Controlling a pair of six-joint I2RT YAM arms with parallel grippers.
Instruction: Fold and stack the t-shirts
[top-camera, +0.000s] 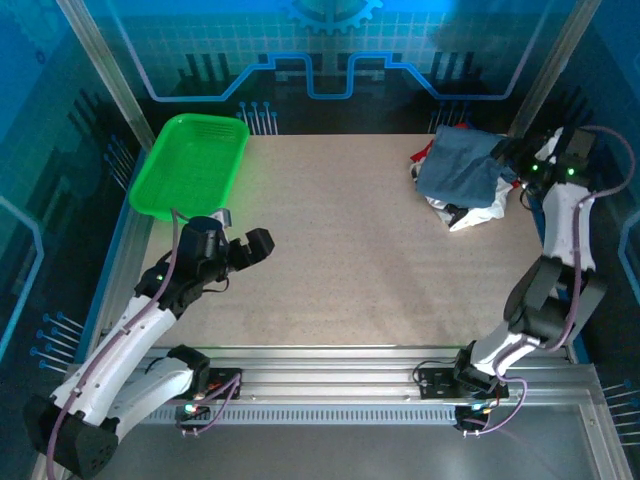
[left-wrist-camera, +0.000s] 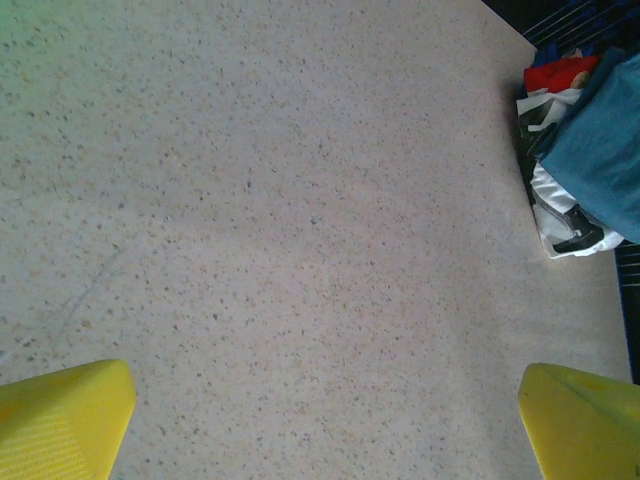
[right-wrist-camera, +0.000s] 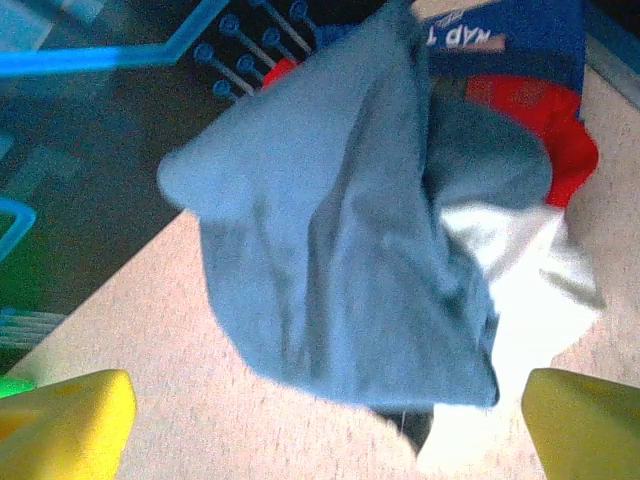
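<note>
robot lab test cell, aluminium frame posts (top-camera: 105, 65), blue circuit-print wall panels (top-camera: 330, 40), speckled worktable (top-camera: 340, 260)

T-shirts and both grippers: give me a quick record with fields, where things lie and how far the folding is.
T-shirts: one pile at the far right of the table, loosely folded
Top of pile: slate-blue shirt over a white shirt and red cloth
Basket: green, far left corner, apart from the pile
Left gripper: open, over bare table near the basket
Right gripper: open, at the pile
Folding: done
</note>
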